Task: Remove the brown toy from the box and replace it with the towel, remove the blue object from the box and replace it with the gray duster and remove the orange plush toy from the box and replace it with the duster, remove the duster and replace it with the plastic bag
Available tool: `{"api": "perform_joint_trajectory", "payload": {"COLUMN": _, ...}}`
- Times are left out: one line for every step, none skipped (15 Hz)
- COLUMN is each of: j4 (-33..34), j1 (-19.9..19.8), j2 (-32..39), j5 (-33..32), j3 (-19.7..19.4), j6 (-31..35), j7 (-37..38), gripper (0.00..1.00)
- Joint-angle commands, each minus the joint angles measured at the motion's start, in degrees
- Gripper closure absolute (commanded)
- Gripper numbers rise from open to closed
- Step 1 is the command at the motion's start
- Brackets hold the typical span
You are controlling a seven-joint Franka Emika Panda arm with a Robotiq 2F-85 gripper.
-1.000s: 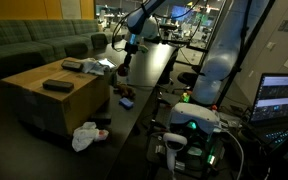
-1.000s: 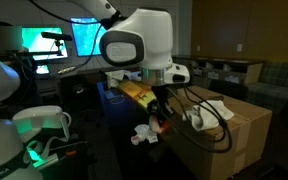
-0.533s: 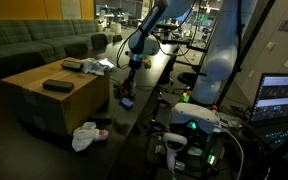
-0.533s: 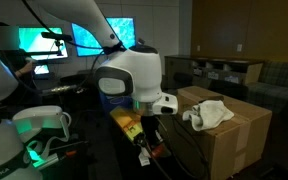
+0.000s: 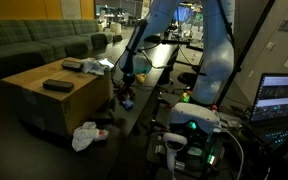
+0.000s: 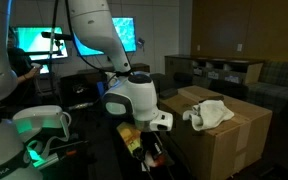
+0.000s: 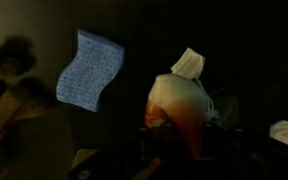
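Note:
In the wrist view my gripper point(image 7: 181, 127) is shut on the orange plush toy point(image 7: 179, 100), whose white tag sticks up. In an exterior view the gripper point(image 5: 126, 82) hangs low beside the box point(image 5: 54, 105); in the opposite one the gripper point(image 6: 149, 150) is down in front of the box point(image 6: 234, 140). The gray duster point(image 5: 57, 86) lies flat on top of the box. The plastic bag point(image 5: 84, 135) lies crumpled on the table by the box. A blue object point(image 7: 89, 68) lies below the gripper, to the left of the toy. A pale towel point(image 6: 209, 112) rests on the box.
A brownish soft shape point(image 7: 14, 95) lies at the left of the wrist view. A dark item point(image 5: 72, 65) sits at the back of the box top. A sofa point(image 5: 34, 45) stands behind the box. The robot base and a laptop point(image 5: 279, 98) are to the right.
The arm has come down from beside the top of the box to low next to it, carrying the orange plush toy. The jaws stayed shut on it.

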Motion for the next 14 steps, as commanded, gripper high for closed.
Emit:
{"api": "perform_joint_trajectory", "payload": {"j4": 4.71, "j1": -1.51, "j2": 6.58, "j5": 1.88, "j3": 2.21, "j6": 5.33, "j7": 0.11, "gripper": 0.95}}
{"api": "perform_joint_trajectory", "payload": {"j4": 5.6, "j1": -1.86, "j2": 7.98, "j5": 1.81, "j3": 2.43, "j6": 6.54, "j7": 0.3, "gripper": 0.93}}
{"api": "perform_joint_trajectory", "payload": {"j4": 6.4, "j1": -2.54, "j2": 9.15, "j5": 1.73, "j3": 2.96, "j6": 7.91, "j7": 0.28, "gripper": 0.82}}
{"api": "perform_joint_trajectory", "payload": {"j4": 7.31, "j1": -2.76, "j2": 10.45, "j5": 1.55, "j3": 3.02, "j6": 9.62, "j7": 0.53, "gripper": 0.69}}
{"api": "perform_joint_trajectory", "payload": {"j4": 8.02, "j1": -3.18, "j2": 11.56, "j5": 1.3, "j3": 3.19, "j6": 10.81, "j7": 0.68, "gripper": 0.57}}
{"api": "perform_joint_trajectory", "payload": {"j4": 8.63, "j1": -3.38, "j2": 12.46, "j5": 1.16, "j3": 3.13, "j6": 12.24, "j7": 0.94, "gripper": 0.53}}
{"api": "perform_joint_trajectory", "payload": {"j4": 9.15, "j1": -3.62, "j2": 13.11, "j5": 1.05, "j3": 3.18, "j6": 12.98, "j7": 1.13, "gripper": 0.46}}
{"api": "perform_joint_trajectory", "payload": {"j4": 9.54, "j1": -3.99, "j2": 13.71, "j5": 1.02, "j3": 3.54, "j6": 14.15, "j7": 1.29, "gripper": 0.39}}
{"api": "perform_joint_trajectory", "payload": {"j4": 9.78, "j1": -4.23, "j2": 14.1, "j5": 1.05, "j3": 3.73, "j6": 15.48, "j7": 1.5, "gripper": 0.3}}
{"api": "perform_joint_trajectory", "payload": {"j4": 10.04, "j1": -4.52, "j2": 14.35, "j5": 1.02, "j3": 4.13, "j6": 16.27, "j7": 1.78, "gripper": 0.23}}
{"api": "perform_joint_trajectory", "payload": {"j4": 10.17, "j1": -4.8, "j2": 14.59, "j5": 0.91, "j3": 4.59, "j6": 17.17, "j7": 2.03, "gripper": 0.14}}
{"api": "perform_joint_trajectory", "payload": {"j4": 10.25, "j1": -4.84, "j2": 14.73, "j5": 0.92, "j3": 4.92, "j6": 18.39, "j7": 2.39, "gripper": 0.08}}
{"api": "perform_joint_trajectory", "payload": {"j4": 10.09, "j1": -5.54, "j2": 14.52, "j5": 0.65, "j3": 5.83, "j6": 19.02, "j7": 2.59, "gripper": 0.02}}
{"api": "perform_joint_trajectory", "payload": {"j4": 9.97, "j1": -6.0, "j2": 14.44, "j5": 0.54, "j3": 6.65, "j6": 20.05, "j7": 2.96, "gripper": 0.0}}
